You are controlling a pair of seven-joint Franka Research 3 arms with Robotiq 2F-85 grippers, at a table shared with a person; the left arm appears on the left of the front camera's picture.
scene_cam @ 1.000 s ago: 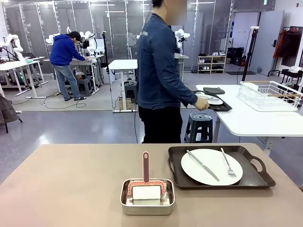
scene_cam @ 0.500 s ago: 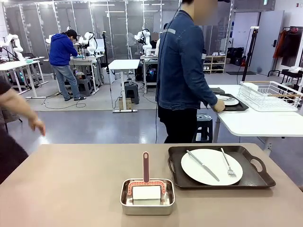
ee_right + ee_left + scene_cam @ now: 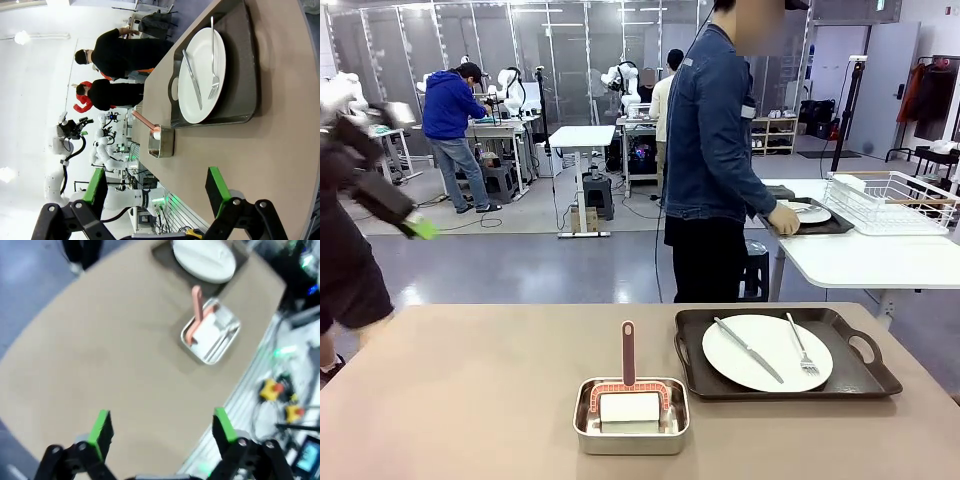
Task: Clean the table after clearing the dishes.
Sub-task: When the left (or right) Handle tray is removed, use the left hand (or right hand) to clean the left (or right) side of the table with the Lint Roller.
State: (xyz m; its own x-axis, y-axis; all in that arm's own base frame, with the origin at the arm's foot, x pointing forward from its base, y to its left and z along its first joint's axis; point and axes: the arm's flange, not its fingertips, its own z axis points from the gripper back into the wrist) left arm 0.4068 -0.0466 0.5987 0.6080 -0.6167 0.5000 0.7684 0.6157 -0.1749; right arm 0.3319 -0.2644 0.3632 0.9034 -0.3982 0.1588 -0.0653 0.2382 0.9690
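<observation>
On the beige table (image 3: 470, 380) a dark brown tray (image 3: 860, 385) holds a white plate (image 3: 767, 352) with a knife (image 3: 748, 350) and fork (image 3: 800, 350). A person in denim has a hand (image 3: 783, 220) on a second tray with a plate (image 3: 808, 213) on the white side table (image 3: 860, 260). My left gripper (image 3: 162, 427) hangs open and blurred high over the table's left end, far from the plate (image 3: 204, 260). It is a dark shape with a green tip (image 3: 418, 228) in the front view. My right gripper (image 3: 157, 195) stands open over the right end, short of the tray (image 3: 245, 75).
A small steel pan (image 3: 630, 415) holding a white pad with a pink handle (image 3: 628, 352) sits at the table's near middle. A wire rack (image 3: 890, 200) stands on the white table. A person in black (image 3: 345, 270) stands past the table's left end.
The person in denim carried the second tray right and set it on the white table. My left gripper swung into the front view at the left. Tray, plate and pan stayed put.
</observation>
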